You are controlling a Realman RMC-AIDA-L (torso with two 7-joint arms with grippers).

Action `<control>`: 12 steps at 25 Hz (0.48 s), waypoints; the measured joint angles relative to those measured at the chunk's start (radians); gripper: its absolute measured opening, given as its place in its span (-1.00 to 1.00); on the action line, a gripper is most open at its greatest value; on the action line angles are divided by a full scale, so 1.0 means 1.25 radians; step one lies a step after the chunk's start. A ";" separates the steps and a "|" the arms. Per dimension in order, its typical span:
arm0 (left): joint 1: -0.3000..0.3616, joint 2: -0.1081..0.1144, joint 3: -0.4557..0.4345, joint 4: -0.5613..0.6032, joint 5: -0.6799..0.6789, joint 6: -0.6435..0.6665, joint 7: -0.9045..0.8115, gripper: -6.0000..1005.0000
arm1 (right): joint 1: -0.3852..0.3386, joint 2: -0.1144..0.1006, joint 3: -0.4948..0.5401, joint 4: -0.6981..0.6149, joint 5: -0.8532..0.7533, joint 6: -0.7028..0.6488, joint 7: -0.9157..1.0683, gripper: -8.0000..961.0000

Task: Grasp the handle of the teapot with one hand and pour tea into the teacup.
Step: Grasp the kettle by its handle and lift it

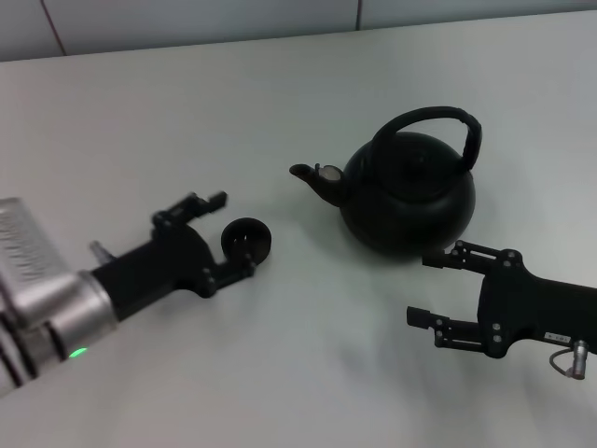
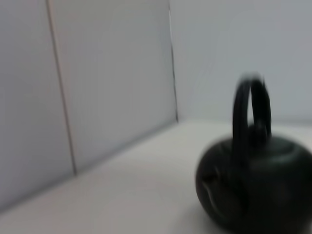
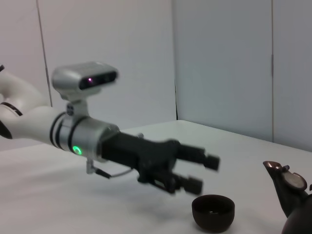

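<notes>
The matte-black teapot point(image 1: 410, 196) stands right of centre, with its spout pointing left and its arched handle point(image 1: 438, 119) upright. The small black teacup point(image 1: 246, 240) stands left of it. My left gripper point(image 1: 231, 235) is open, its fingertips near the teacup. In the right wrist view the left gripper point(image 3: 204, 174) hovers just above and behind the teacup point(image 3: 212, 210), apart from it. My right gripper point(image 1: 427, 289) is open and empty, just in front of the teapot and low beside its body. The left wrist view shows the teapot point(image 2: 253, 187) and its handle point(image 2: 251, 112).
The white table point(image 1: 308, 373) reaches back to a pale panelled wall point(image 1: 187, 23). The left arm point(image 3: 92, 136) with its wrist camera reaches in from the left. The teapot's spout point(image 3: 285, 183) shows at the edge of the right wrist view.
</notes>
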 joint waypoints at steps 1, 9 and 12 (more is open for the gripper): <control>0.017 0.003 -0.005 0.020 -0.001 0.046 -0.004 0.60 | -0.001 0.000 0.000 0.000 0.000 0.000 0.000 0.56; 0.135 0.011 -0.003 0.202 0.003 0.263 -0.157 0.61 | -0.001 0.000 0.001 -0.001 0.000 0.001 0.000 0.56; 0.232 0.013 0.025 0.324 0.007 0.372 -0.240 0.61 | 0.001 0.000 0.001 0.000 0.000 0.001 0.000 0.56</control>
